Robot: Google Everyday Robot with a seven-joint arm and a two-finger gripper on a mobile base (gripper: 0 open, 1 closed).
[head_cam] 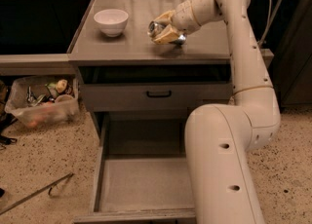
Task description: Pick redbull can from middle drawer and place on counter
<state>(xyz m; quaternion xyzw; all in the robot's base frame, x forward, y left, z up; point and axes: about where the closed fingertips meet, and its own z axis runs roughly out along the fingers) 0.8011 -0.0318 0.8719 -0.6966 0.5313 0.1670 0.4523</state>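
Gripper (165,29) low over counter (131,48), right of centre, jaws opening around redbull can (156,27). Can tilted, shiny end facing 9 o'clock. Contact with counter surface: cannot tell. White bowl (111,21) at 9 o'clock from can, apart. Middle drawer (146,181) pulled out at 6 o'clock, below closed drawer with black handle (158,93).
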